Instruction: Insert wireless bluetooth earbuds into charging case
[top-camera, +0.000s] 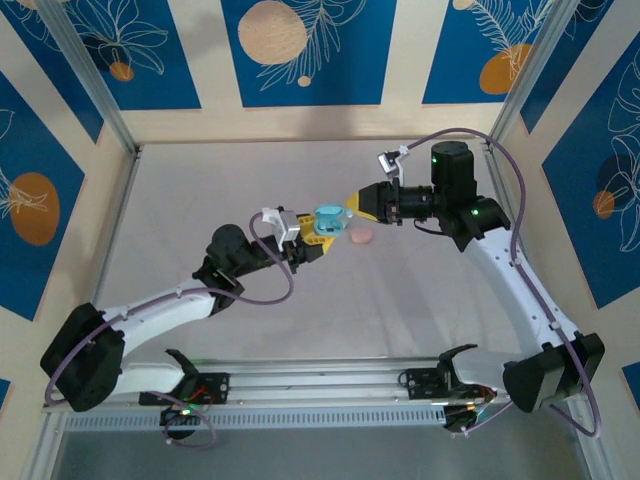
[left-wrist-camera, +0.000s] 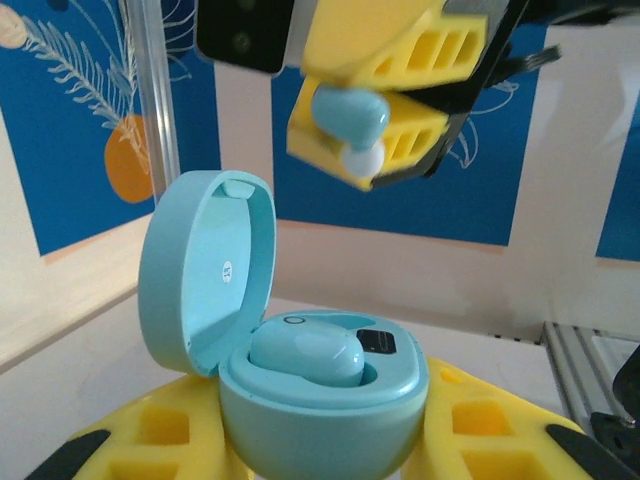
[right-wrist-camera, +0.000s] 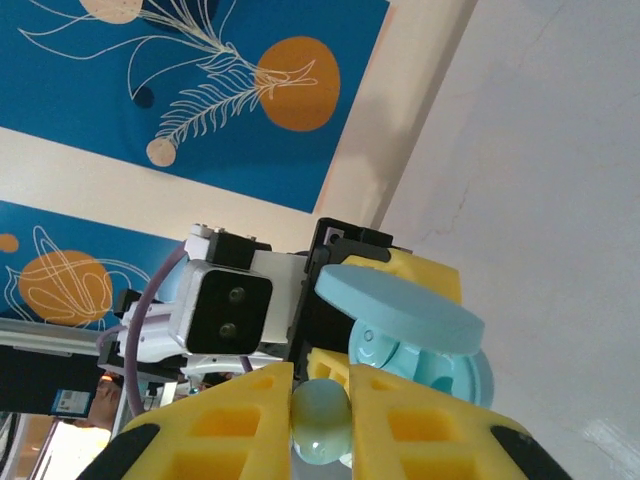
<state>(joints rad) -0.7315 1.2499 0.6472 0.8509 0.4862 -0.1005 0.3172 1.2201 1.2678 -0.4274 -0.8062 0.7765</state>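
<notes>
My left gripper (left-wrist-camera: 320, 445) is shut on a light blue charging case (left-wrist-camera: 322, 400), held up off the table. Its lid (left-wrist-camera: 205, 265) stands open to the left. One light blue earbud (left-wrist-camera: 305, 355) sits in the case's left slot; the slot beside it (left-wrist-camera: 378, 341) shows dark contacts. Just above the case, my right gripper (left-wrist-camera: 365, 110) is shut on a second light blue earbud (left-wrist-camera: 350, 115) with a white tip pointing down. In the right wrist view that earbud (right-wrist-camera: 320, 420) is pinched between the yellow fingers (right-wrist-camera: 420, 425), with the case (right-wrist-camera: 440, 365) just beyond. From above, both grippers (top-camera: 318, 232) (top-camera: 352, 208) meet at mid-table.
A small pink rounded piece (top-camera: 361, 236) lies on the grey table (top-camera: 200, 200) right under the right gripper. Aluminium posts (top-camera: 95, 80) and patterned blue walls close in the table. The left wrist camera (right-wrist-camera: 225, 305) sits close behind the case.
</notes>
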